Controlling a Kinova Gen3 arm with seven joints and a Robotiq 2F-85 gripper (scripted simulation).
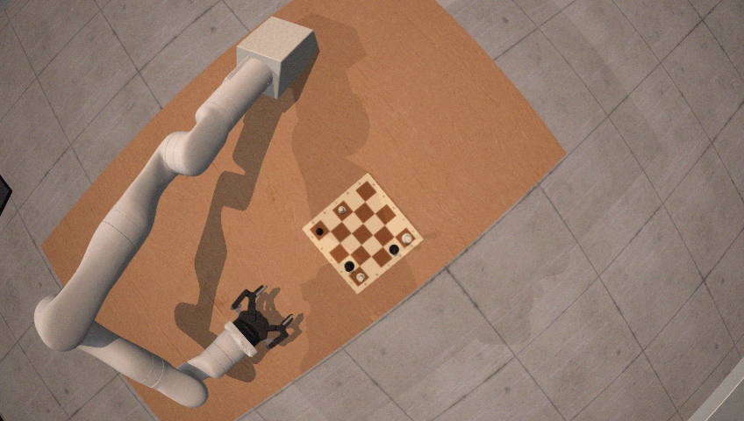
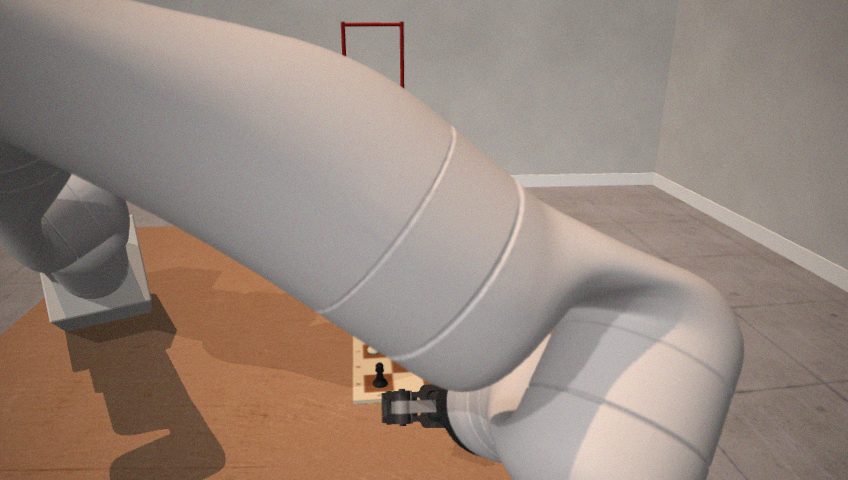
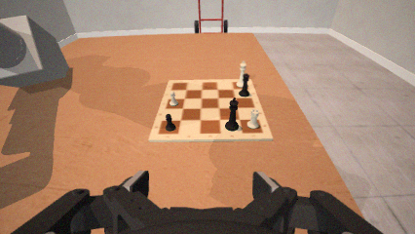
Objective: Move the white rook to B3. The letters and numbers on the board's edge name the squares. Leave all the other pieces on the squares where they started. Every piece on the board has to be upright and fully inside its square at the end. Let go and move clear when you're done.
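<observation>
The white rook [image 1: 360, 276] [image 3: 253, 119] stands upright on the chessboard [image 1: 365, 190] [image 3: 209, 137] [image 2: 364, 396], on a square at the board's near right corner in the wrist view. A tall black piece [image 1: 349, 266] [image 3: 233, 115] stands right beside it. My gripper [image 1: 275, 303] [image 3: 201, 182] [image 2: 393, 410] is open and empty. It hovers over the bare table short of the board and faces it. In the exterior view my arm hides most of the board.
A black pawn [image 1: 319, 230] [image 3: 169, 123] [image 2: 379, 375], a white pawn [image 1: 341, 210] [image 3: 173, 98], another black piece [image 1: 394, 249] [image 3: 245, 85] and a tall white piece [image 1: 407, 238] [image 3: 242, 73] stand on the board. The robot base [image 1: 276, 46] is at the table's far side. A red hand truck [image 3: 210, 20] stands by the wall.
</observation>
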